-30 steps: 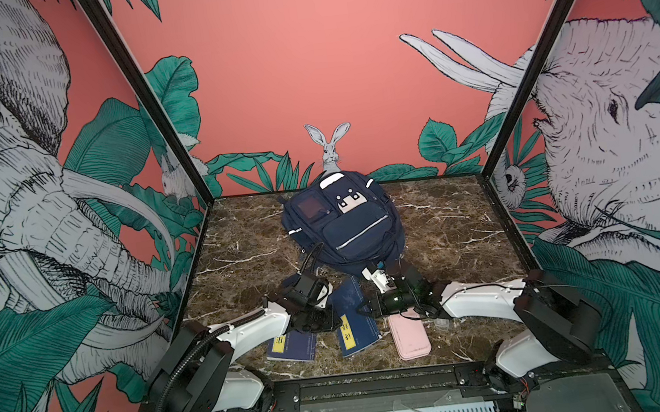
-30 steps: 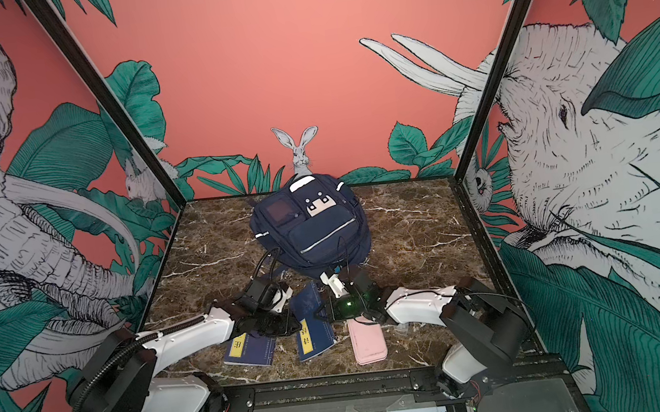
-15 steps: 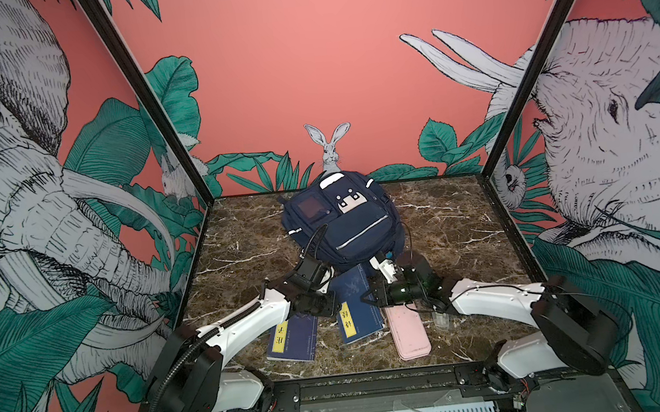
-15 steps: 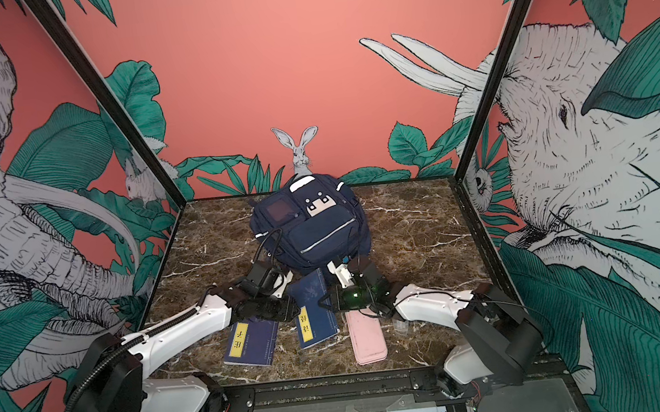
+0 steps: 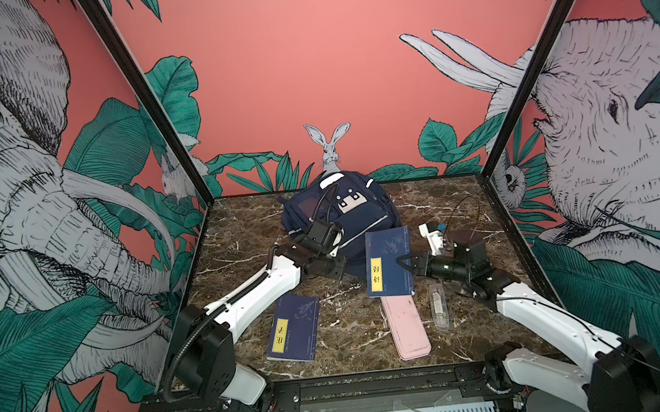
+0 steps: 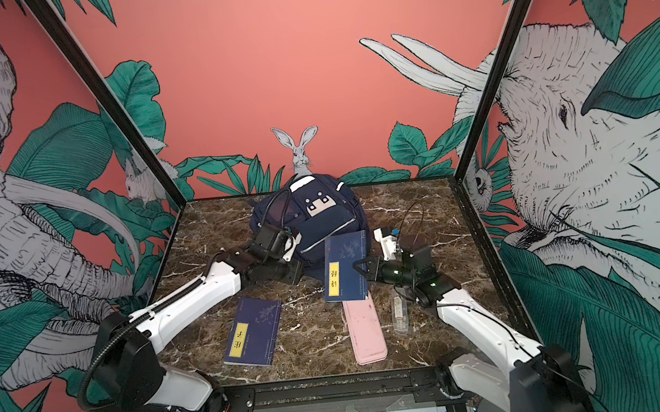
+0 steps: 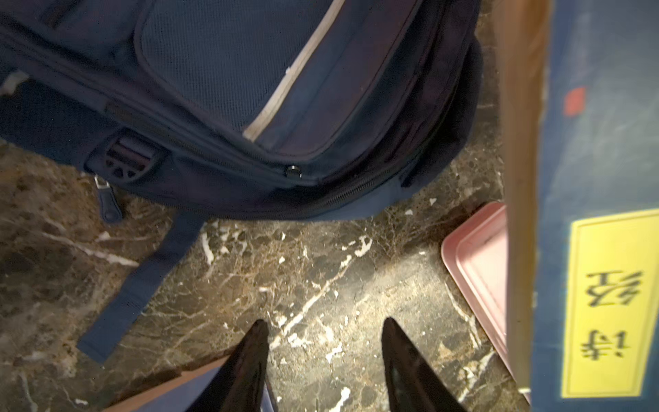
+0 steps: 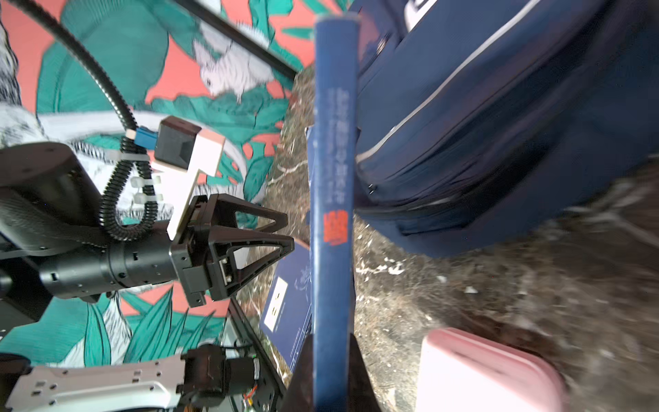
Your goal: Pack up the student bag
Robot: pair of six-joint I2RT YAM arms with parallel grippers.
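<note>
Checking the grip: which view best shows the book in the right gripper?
Right wrist view: the right gripper pinches the blue book edge-on. Both top views show its labelled cover; the left wrist view, only part of that.

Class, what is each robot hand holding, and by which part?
The right hand pinches the lifted blue book at one long edge; the left hand is open, empty.

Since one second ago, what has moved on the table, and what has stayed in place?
The right gripper has raised the middle book off the table, up toward the student bag, and is shut on its edge. The left gripper moved toward the bag and stands open, empty. The other book, the pink case and the bag stayed put.
</note>
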